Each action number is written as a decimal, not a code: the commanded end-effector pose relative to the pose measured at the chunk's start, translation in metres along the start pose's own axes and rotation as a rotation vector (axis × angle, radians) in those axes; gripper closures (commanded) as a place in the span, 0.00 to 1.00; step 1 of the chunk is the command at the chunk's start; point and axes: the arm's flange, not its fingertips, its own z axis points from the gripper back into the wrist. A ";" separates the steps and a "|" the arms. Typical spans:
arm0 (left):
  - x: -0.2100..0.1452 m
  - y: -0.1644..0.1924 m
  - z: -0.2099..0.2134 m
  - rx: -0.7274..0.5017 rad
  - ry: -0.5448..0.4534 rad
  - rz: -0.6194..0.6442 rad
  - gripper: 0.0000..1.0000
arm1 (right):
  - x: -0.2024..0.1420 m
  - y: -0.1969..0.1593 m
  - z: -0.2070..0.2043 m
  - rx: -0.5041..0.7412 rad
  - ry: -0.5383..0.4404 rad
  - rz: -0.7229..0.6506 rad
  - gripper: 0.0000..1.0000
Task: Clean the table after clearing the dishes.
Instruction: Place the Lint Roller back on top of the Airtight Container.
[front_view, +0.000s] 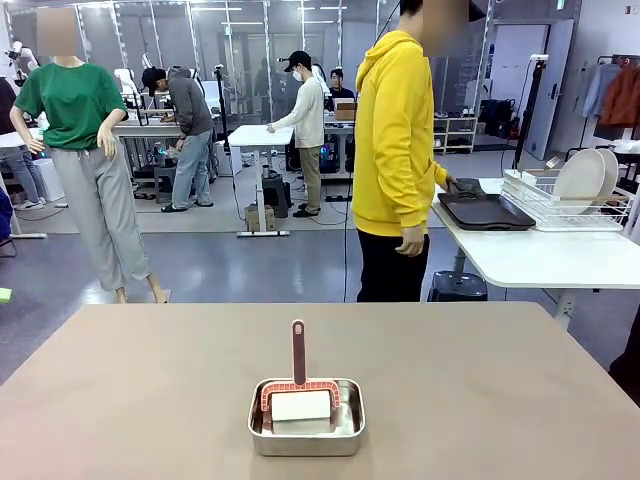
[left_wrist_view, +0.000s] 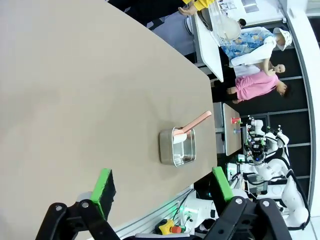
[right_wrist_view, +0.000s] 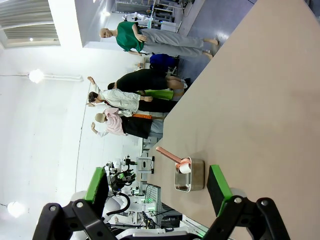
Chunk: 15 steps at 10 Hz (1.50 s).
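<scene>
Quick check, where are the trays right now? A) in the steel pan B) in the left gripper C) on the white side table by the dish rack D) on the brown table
C: the dark trays lie on the white table beside the rack, under the person's hand.

pans: 1 (front_view: 306, 418) | brushes: 1 (front_view: 298, 372) | trays: perhaps 2 (front_view: 485, 210) | racked plates: 2 (front_view: 580, 177)

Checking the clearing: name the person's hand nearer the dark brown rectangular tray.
Left: the left hand is at the tray's edge; the right hand hangs at the hip, apart.
</scene>
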 end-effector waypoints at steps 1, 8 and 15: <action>0.000 -0.002 0.004 -0.016 -0.010 0.012 0.03 | -0.004 0.004 0.000 0.010 -0.004 -0.002 0.00; 0.000 -0.002 0.004 -0.016 -0.010 0.012 0.03 | -0.004 0.004 0.000 0.010 -0.004 -0.002 0.00; 0.000 -0.002 0.004 -0.016 -0.010 0.012 0.03 | -0.004 0.004 0.000 0.010 -0.004 -0.002 0.00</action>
